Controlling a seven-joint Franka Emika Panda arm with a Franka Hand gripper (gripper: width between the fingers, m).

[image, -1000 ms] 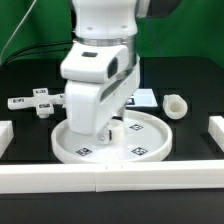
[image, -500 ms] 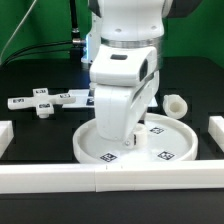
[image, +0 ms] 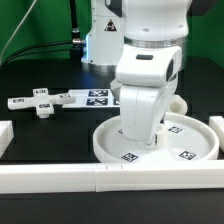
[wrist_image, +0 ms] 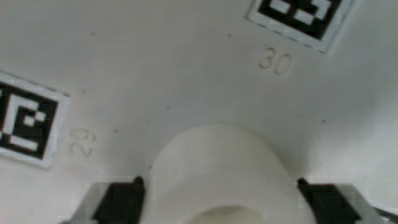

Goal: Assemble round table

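Observation:
The round disc [image: 104, 147], white and rimmed with small tags, lies flat on the black table near the front rail, toward the exterior view's right. My gripper [image: 141, 136] reaches down onto its middle. In the wrist view the disc's surface [wrist_image: 178, 80] fills the frame, and my gripper [wrist_image: 222, 205] is shut with a dark finger on each side of the disc's raised central hub [wrist_image: 222, 165]. The cross-shaped piece [image: 40, 102] lies at the exterior view's left. The stubby post [image: 179, 102] shows only partly behind my arm.
The marker board [image: 98, 97] lies behind the disc. A long white rail [image: 90, 179] runs along the front, with short rails at the left [image: 5, 134] and the right [image: 215, 124]. My own arm's base stands at the back.
My gripper and the round disc have slid together toward the exterior view's right, along the front rail. The post is now partly hidden behind my arm.

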